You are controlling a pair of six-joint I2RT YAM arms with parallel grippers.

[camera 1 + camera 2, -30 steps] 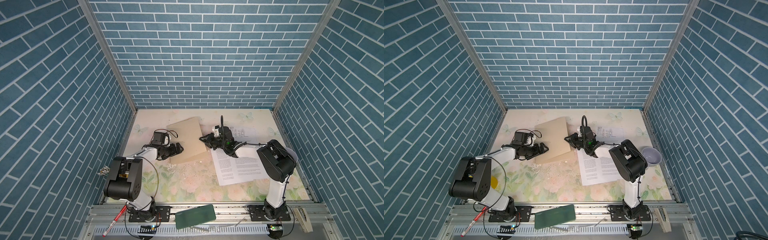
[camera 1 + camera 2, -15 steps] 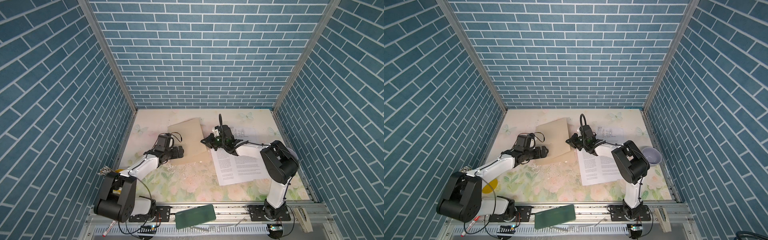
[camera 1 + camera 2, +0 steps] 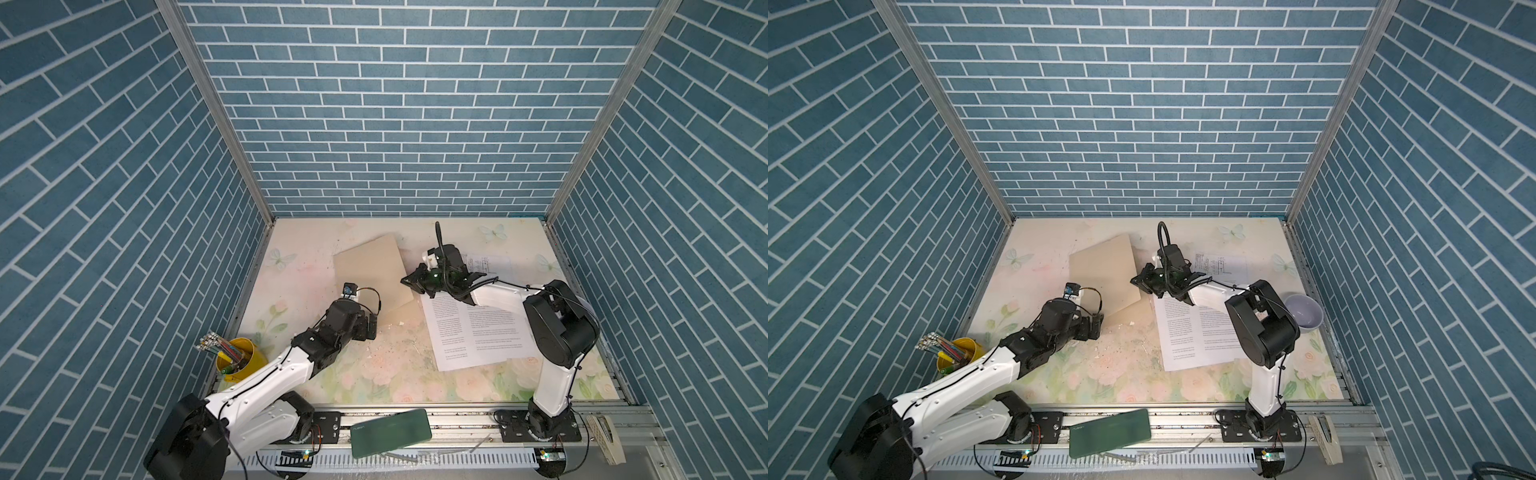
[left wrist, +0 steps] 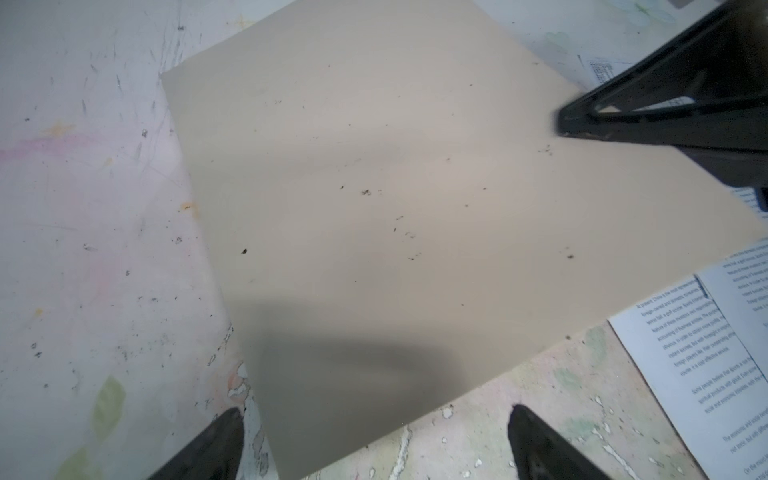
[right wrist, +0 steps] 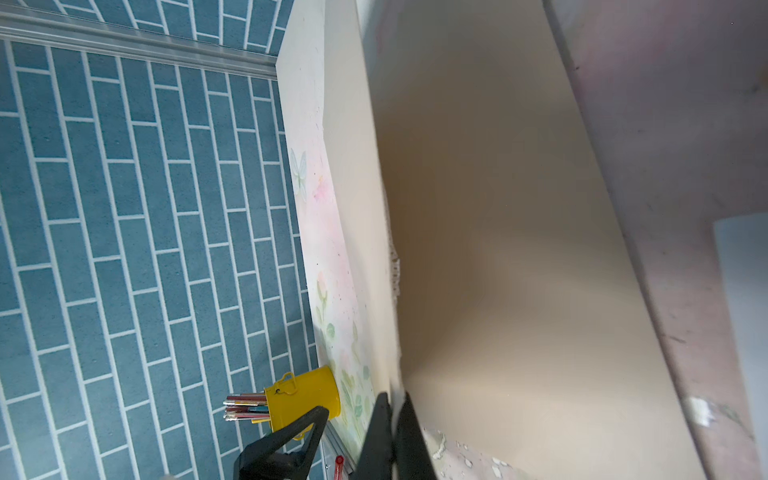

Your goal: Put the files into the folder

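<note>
**Left arm (image 3: 266,374) has dropped low, right claw (image 3: 406,281) has shut on the folder (image 3: 368,274)**

Compared with a second ago, the left arm has flattened out. Its shoulder has sunk toward the front rail, so the yellow cup (image 3: 237,362) of pencils is now visible. The left claw (image 3: 370,326) has backed off toward the front of the folder. The right claw had a small gap before and has now closed all the way.

Biggest stuff first: the floral table (image 3: 395,374) fills the floor of the blue brick booth. The right arm (image 3: 557,332) reaches across the papers toward the middle.

The folder lies tilted on the far-middle part of the table, plain tan and scuffed. The files (image 3: 473,332) are all outside it, to its right. The text sheets (image 3: 1196,336) overlap each other, and their far-left corner sits just beside the folder's edge. The diagram sheet (image 3: 492,264) lies farther back, partly hidden behind the right wrist.

In the right wrist view, the right claw's two black fingers (image 5: 409,436) are pressed together on the folder's thin edge. The left claw is spread as wide as it goes and holds nothing. In its own wrist view it sits at the folder's near corner.

Smaller bits: a dark green case (image 3: 390,432) lies on the front rail. In a top view, a pale bowl (image 3: 1304,311) shows behind the right arm.
</note>
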